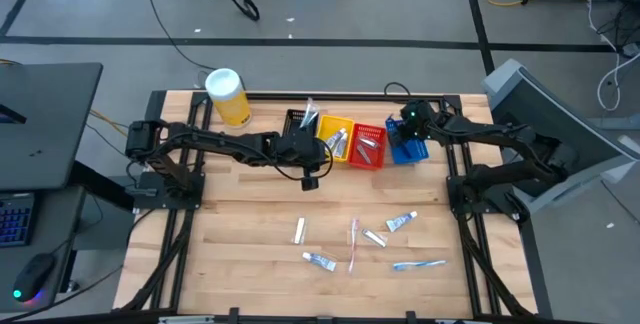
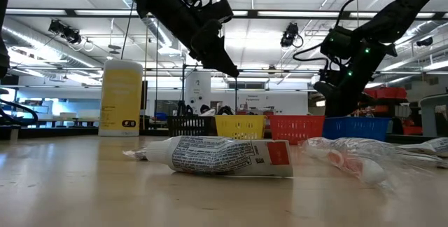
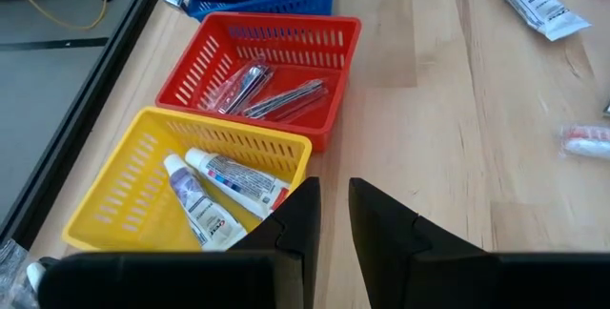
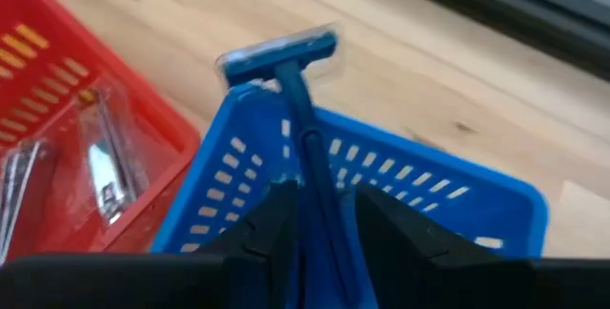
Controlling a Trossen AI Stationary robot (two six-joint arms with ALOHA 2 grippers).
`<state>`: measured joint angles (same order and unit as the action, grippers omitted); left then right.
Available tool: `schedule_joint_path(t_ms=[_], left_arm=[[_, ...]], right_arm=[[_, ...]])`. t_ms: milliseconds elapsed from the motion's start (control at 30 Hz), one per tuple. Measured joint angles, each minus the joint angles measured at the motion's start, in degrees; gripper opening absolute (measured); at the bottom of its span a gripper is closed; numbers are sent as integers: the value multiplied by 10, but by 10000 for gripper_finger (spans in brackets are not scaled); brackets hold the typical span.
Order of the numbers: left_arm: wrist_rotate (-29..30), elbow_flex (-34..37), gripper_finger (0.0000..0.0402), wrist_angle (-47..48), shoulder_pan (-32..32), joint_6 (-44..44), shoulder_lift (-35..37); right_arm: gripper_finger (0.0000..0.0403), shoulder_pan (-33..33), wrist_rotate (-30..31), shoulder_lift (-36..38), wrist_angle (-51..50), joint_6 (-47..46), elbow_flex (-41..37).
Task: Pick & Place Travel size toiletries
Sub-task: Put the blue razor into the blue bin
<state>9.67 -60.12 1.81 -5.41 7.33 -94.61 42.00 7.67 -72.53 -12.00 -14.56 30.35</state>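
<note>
Razor [image 4: 303, 109] between right arm's jaws.

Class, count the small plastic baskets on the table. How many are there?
4, side by side in one row across the table's far side: black basket, yellow basket, red basket, blue basket. None seems hidden.

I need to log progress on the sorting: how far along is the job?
Done: two tubes lie in the yellow basket, wrapped metal items in the red basket. In hand: nothing yet; the right gripper is part open around a blue razor in the blue basket; the left gripper is empty. Left: about six items on the table.
</note>
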Motion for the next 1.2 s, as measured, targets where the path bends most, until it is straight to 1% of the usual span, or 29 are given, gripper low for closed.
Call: schedule_joint_path(t_ms=[200, 433, 533, 600, 700, 833, 1033, 1200], left_arm=[[0, 0, 67, 0, 0, 0, 0], [0, 0, 67, 0, 0, 0, 0], [0, 0, 68, 0, 0, 0, 0], [0, 0, 68, 0, 0, 0, 0], [0, 0, 68, 0, 0, 0, 0], [0, 0, 68, 0, 0, 0, 0], [0, 0, 68, 0, 0, 0, 0], [0, 0, 68, 0, 0, 0, 0]], right_arm=[[118, 0, -3, -4, 6, 5, 0], [118, 0, -3, -50, 15, -1, 0], [116, -1, 3, -55, 31, 0, 0], [105, -1, 13, -55, 42, 0, 0], [76, -1, 27, -55, 50, 0, 0], [41, -1, 27, -54, 46, 2, 0], [35, -1, 23, -51, 40, 4, 0], [35, -2, 21, -12, 6, -19, 0]])
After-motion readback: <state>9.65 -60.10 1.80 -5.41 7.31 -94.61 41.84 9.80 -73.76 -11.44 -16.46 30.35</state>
